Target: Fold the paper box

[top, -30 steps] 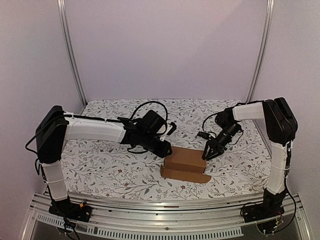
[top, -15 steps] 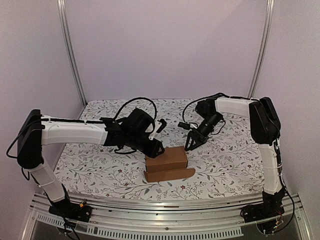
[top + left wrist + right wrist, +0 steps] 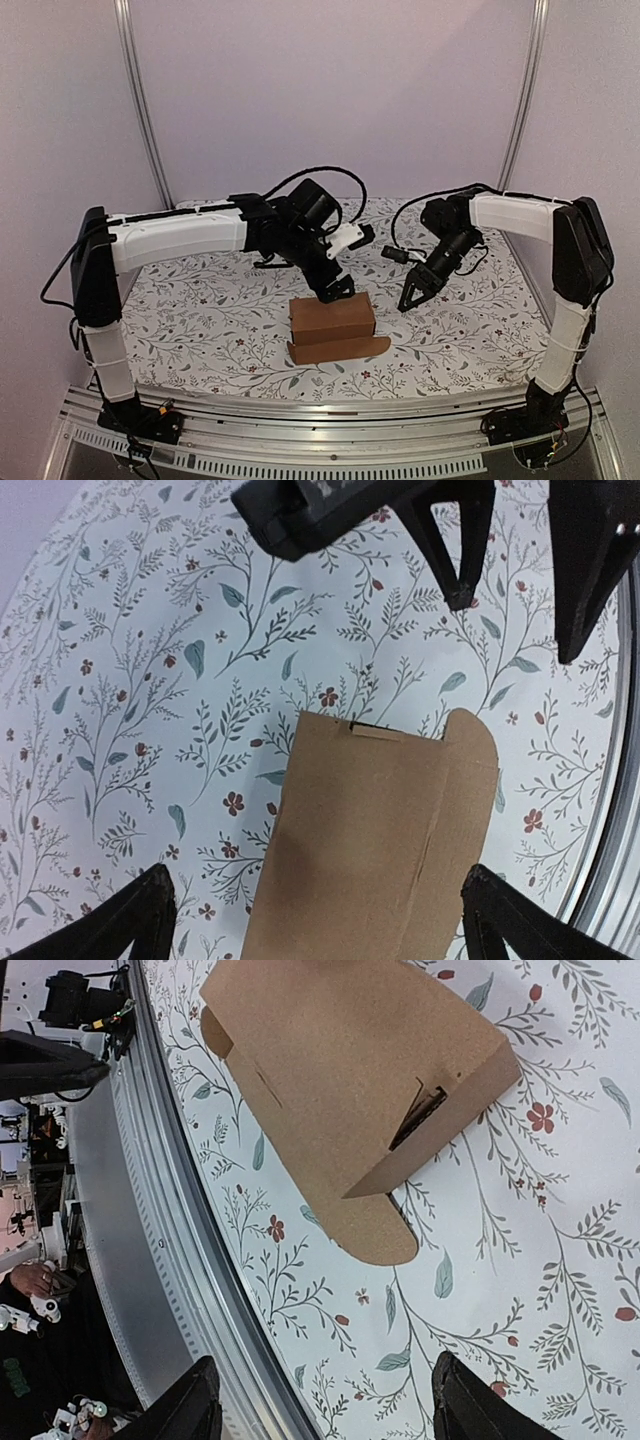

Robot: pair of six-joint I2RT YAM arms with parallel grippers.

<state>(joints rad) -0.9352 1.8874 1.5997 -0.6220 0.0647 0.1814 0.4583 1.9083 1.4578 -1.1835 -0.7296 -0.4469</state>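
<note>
The paper box (image 3: 332,318) lies on the flowered tablecloth (image 3: 200,320) toward the near middle of the table, between the two arms. Its body is raised into an oblong block, with one rounded flap (image 3: 340,350) lying flat on the cloth at the near side. The left gripper (image 3: 336,290) hangs just above the box's far edge; my left wrist view shows its jaws spread wide with the cardboard below them, holding nothing. The right gripper (image 3: 411,297) stands off to the box's right, apart from it, jaws parted and empty. I judge the walls to be formed and the closing flap not yet tucked; the right wrist view shows a gap at the end panel. The next move, as I read it, calls for one gripper to steady the body while the other lifts the flap and seats it.
</note>
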